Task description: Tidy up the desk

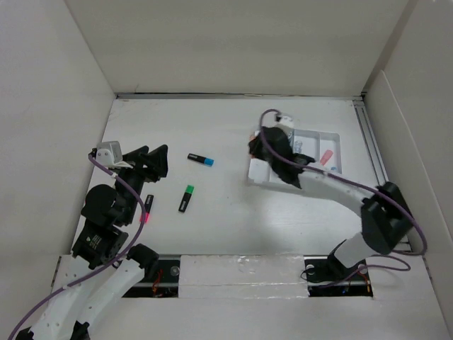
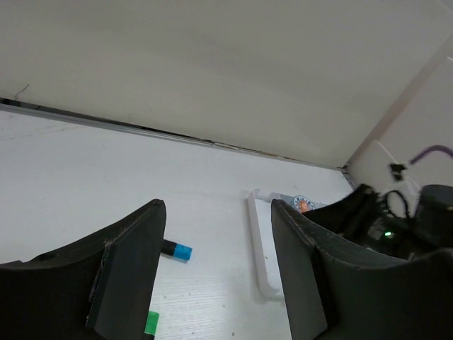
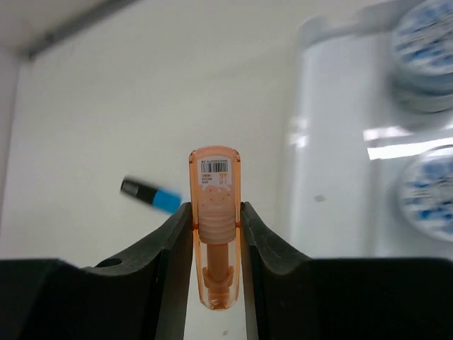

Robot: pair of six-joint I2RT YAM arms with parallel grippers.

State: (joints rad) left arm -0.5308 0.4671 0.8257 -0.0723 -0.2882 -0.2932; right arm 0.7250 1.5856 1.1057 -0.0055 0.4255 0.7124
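Note:
The desk (image 1: 226, 227) is a white tabletop between white walls. My right gripper (image 1: 256, 149) hovers at the left edge of the white compartmented tray (image 1: 333, 138). In the right wrist view it (image 3: 214, 212) is shut on an orange translucent stick-shaped tube (image 3: 214, 248) with a barcode label, held upright between the fingers. My left gripper (image 1: 156, 152) is open and empty at the desk's left side, jaws wide apart (image 2: 218, 212). A blue-capped black marker (image 1: 200, 159) and a green-capped black marker (image 1: 186, 198) lie between the arms.
A third black marker with a pink end (image 1: 148, 209) lies by the left arm. The tray holds round blue-and-white containers (image 3: 428, 42) and a pink-orange item (image 1: 326, 156). A metal rail (image 1: 371, 142) runs along the right edge. The tray rim (image 2: 258, 248) shows in the left wrist view.

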